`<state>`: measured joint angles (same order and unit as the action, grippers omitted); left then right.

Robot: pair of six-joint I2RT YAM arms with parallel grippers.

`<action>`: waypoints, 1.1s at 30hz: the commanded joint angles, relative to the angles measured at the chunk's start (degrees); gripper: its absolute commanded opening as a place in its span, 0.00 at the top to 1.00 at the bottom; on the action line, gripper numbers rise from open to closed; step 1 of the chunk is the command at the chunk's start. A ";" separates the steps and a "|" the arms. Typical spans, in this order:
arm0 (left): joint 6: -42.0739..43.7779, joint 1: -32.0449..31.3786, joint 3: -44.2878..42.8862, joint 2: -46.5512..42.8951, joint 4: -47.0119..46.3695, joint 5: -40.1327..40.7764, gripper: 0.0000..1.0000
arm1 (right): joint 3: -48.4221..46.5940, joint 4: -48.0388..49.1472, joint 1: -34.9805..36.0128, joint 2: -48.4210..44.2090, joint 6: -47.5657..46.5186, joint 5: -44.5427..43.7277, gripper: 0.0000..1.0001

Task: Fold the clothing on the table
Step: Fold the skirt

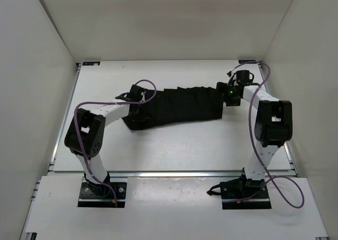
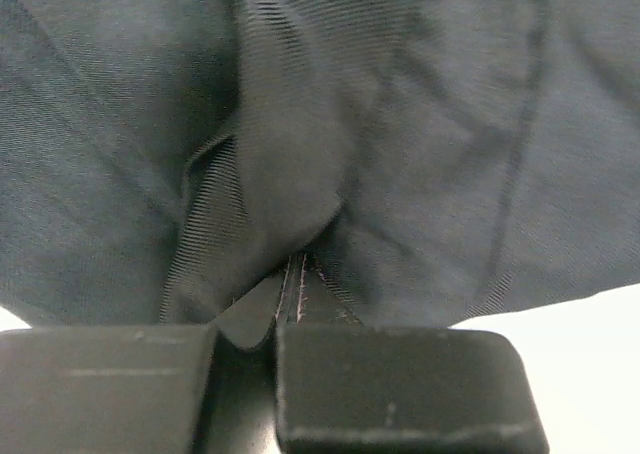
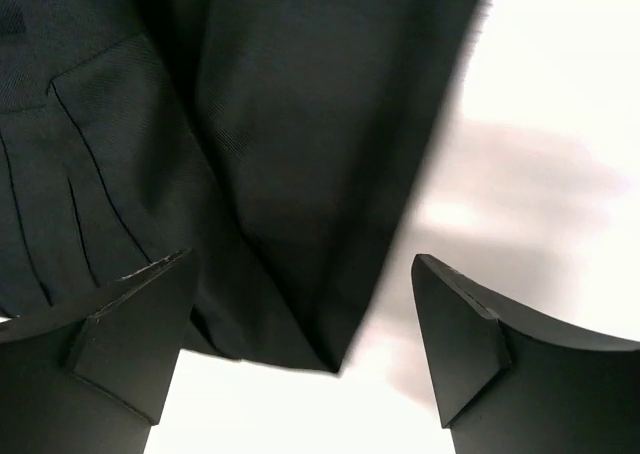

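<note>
Clearly the left claw (image 2: 262, 346) pinches a fold of the clothing (image 1: 182, 105) while the right claw (image 3: 302, 274) gapes over its corner; lifting now would likely drag it lopsided

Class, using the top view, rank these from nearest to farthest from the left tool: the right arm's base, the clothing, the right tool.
1. The clothing: its left end is pinched in the shut left tool.
2. The right tool: open, across at the garment's right end.
3. The right arm's base: bottom right of the view.
</note>
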<state>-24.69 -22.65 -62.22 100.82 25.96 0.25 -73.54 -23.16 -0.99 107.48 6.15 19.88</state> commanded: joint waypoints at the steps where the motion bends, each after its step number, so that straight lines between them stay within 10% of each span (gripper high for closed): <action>1: 0.61 -0.11 -1.59 0.61 1.73 4.49 1.00 | -3.89 -1.01 2.75 3.52 -2.55 -1.25 0.15; 11: 1.05 1.03 -1.33 1.67 4.10 5.55 1.00 | -4.77 1.27 3.72 7.74 -1.05 3.93 0.27; 19: 1.05 2.96 -2.73 1.84 6.30 5.55 1.00 | -4.78 3.12 3.72 10.29 1.67 7.89 1.00; 33: 1.40 5.43 -1.07 -6.25 4.89 9.15 1.00 | -10.22 1.37 1.17 4.58 2.55 8.34 1.00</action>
<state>-23.40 -17.21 -63.75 97.93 31.62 6.74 -80.20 -21.65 0.62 116.66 9.39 28.69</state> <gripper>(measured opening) 0.025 0.004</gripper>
